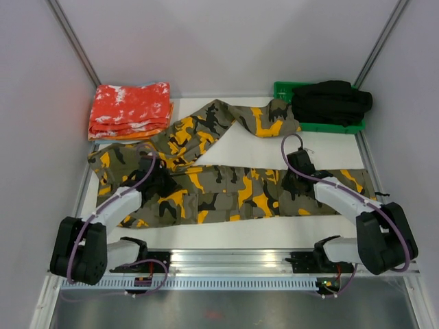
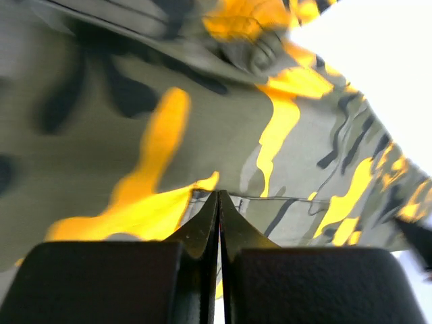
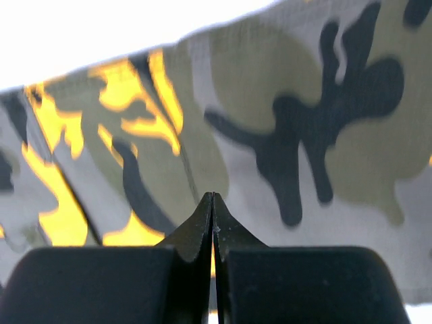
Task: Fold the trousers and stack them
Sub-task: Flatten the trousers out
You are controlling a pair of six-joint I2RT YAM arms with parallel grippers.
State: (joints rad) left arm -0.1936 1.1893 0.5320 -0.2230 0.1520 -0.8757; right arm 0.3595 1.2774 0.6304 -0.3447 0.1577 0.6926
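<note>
The trousers [image 1: 226, 192] are under the closed left gripper [image 2: 218, 197] at 9 o'clock and the closed right gripper [image 3: 212, 197] at 3 o'clock.

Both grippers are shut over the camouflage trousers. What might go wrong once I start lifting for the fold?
1. In the wrist views, the left gripper and right gripper seem to hold none of the long olive, black and yellow camouflage cloth trousers; the cloth may slip out.
2. The far cuff ends beside the green plastic tray holding the black garment; dragging could snag it.
</note>
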